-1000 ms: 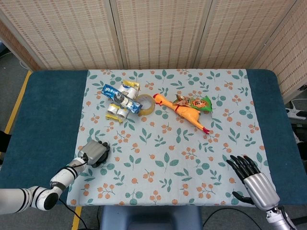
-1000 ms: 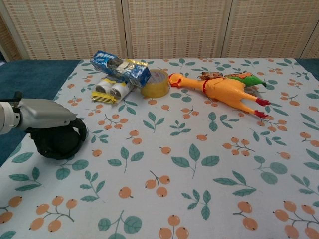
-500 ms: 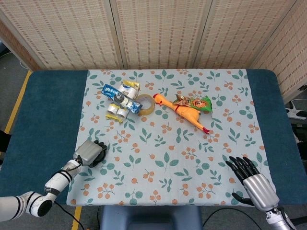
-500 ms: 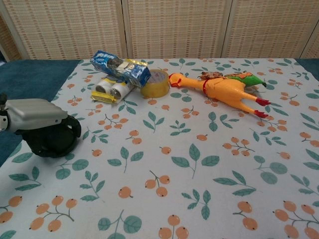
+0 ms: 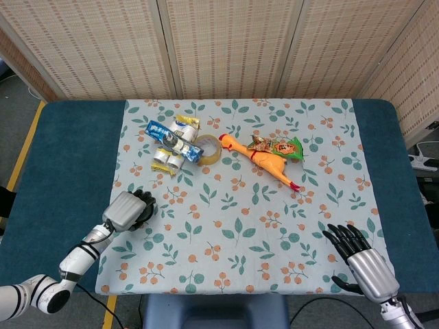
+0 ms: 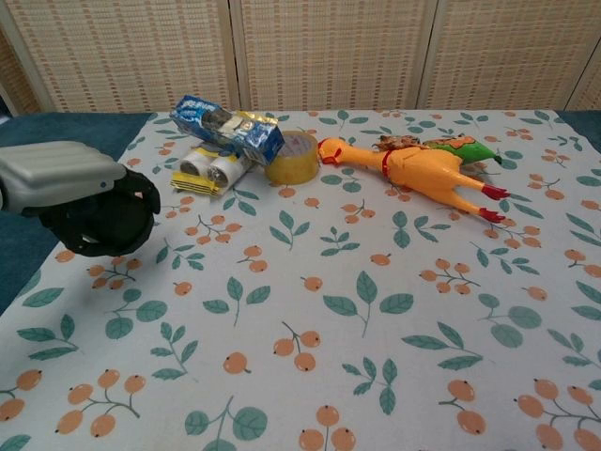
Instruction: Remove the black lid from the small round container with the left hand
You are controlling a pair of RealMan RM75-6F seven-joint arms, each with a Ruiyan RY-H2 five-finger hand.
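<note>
Head view: left hand (image 5: 128,210) wraps around something black at the cloth's (image 5: 274,240) left edge; right hand (image 5: 363,264) rests with its fingers apart. Chest view: left hand (image 6: 80,193) grips the black lid (image 6: 111,225). Writing on the blue packet (image 6: 228,126) is too small to read.

A small round black lidded container (image 6: 105,224) is gripped from above at the left edge of the patterned cloth, seemingly raised off it; the lid cannot be made out separately.

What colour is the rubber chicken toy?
Orange-yellow rubber chicken toy with red feet, clearest in the chest view.
</note>
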